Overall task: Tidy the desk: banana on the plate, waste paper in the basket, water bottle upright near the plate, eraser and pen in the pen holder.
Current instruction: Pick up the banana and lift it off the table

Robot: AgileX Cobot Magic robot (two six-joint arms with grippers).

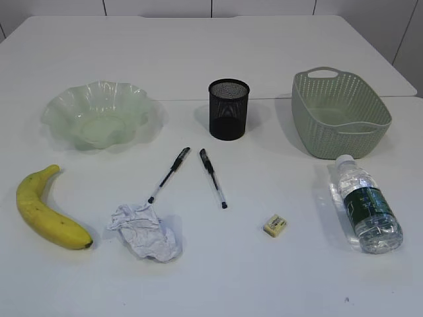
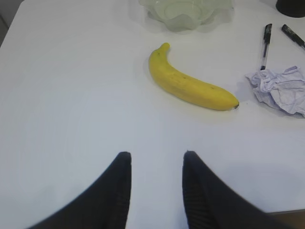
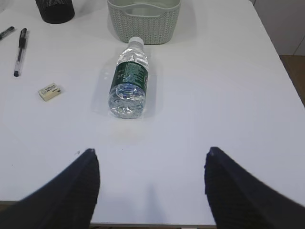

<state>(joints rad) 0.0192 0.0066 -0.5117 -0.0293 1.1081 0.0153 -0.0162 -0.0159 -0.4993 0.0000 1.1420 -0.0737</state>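
Untidied desk, both pincers empty

White desk (image 1: pixel 264 46) lies under both arms; left gripper (image 2: pixel 156 157) hovers narrowly parted, holding nothing; ahead lies the banana (image 2: pixel 190 83), the plate (image 2: pixel 183 12) beyond, waste paper (image 2: pixel 281 90) and two pens (image 1: pixel 170 173) rightward; right gripper (image 3: pixel 150 155) gapes wide, empty; water bottle (image 3: pixel 128 81) lies flat before the basket (image 3: pixel 144 21), eraser (image 3: pixel 48 91) and pen holder (image 3: pixel 55 9) leftward

Up at the back, pale wall panels (image 1: pixel 158 6) run across, split by thin dark vertical seams. Off to the right side, a strip of brown floor (image 3: pixel 295 76) shows, meeting a white wall.
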